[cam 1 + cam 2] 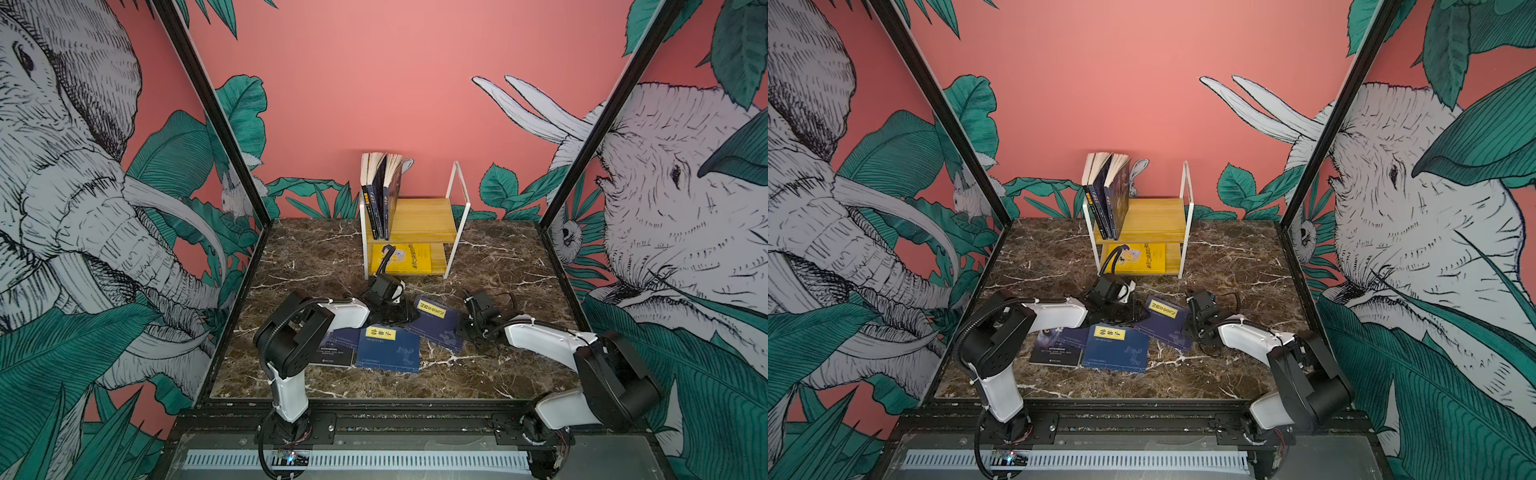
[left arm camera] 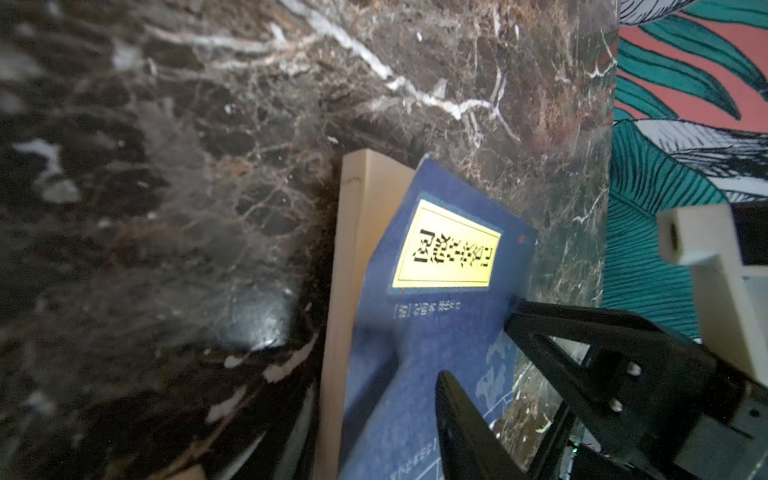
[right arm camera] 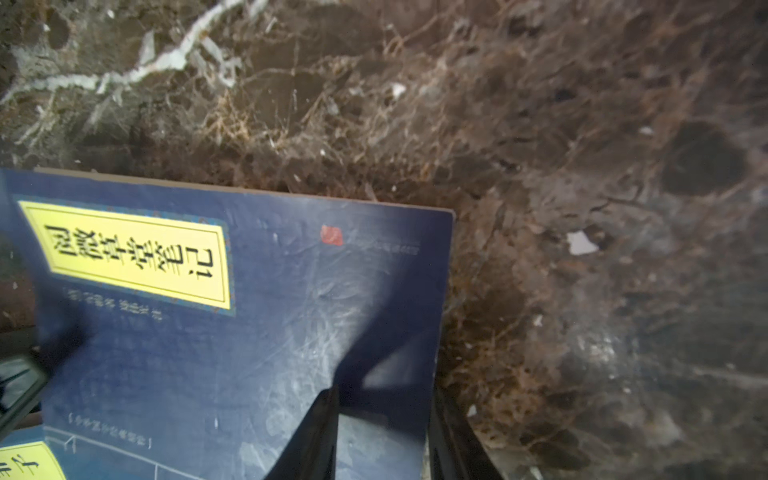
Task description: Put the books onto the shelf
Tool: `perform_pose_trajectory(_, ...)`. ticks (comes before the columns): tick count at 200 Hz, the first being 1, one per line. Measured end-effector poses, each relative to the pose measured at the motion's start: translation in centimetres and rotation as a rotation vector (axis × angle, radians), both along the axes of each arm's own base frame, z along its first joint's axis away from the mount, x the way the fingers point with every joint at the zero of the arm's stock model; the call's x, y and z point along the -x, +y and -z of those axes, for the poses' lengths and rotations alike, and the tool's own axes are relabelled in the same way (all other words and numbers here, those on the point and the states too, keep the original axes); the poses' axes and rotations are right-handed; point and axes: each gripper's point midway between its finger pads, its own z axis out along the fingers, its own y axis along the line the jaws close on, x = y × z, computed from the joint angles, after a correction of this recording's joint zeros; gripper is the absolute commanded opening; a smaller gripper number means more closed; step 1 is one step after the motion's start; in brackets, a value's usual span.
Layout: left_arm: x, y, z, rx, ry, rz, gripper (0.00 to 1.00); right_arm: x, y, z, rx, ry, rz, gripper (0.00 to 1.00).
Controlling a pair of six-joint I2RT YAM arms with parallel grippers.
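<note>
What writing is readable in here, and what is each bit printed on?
"阅微草堂笔记": long yellow label of the farther navy book.
"韩非子": short yellow label of the nearer navy book.
Too small or blurred to read: the small print below both labels, the black book, the yellow book in the shelf, and the spines of the upright books.

Both arms reach low and inward; left gripper point(image 2: 478, 338) stands with jaws apart, right gripper point(image 3: 384, 390) pinches a book point(image 3: 249, 332) edge.
</note>
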Motion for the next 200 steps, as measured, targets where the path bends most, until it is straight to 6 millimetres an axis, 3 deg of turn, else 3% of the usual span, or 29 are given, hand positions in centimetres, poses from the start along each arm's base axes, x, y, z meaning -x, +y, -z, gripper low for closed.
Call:
perform_pose_trajectory(52, 0.6, -2.1, -3.3, 0.151, 0.054, -0.031, 0.31, -0.3, 0.5, -0.1, -0.027, -0.008, -0.007, 0.38)
perform_pose_trajectory(109, 0.9, -2.7, -4.7, 0.202, 0.069, -0.018, 0.0, 0.3, 0.2, -1.3, -0.035, -0.033, -0.027, 0.4)
perform_pose_trajectory(136, 0.4, -2.0, -5.9, 0.224, 0.056, -0.024, 0.0, 0.7, -0.3, -4.3, -0.034, -0.116, -0.051, 0.44)
perform_pose_trajectory(164, -1.3, -0.2, -8.1, 0.254, 0.022, -0.06, 0.0, 1.8, -0.7, -7.9, 0.052, -0.251, -0.119, 0.47)
perform_pose_trajectory(200, -2.0, 2.2, -12.6, 0.331, -0.041, -0.073, 0.0, 2.5, 2.0, -13.6, 0.186, -0.493, -0.304, 0.52)
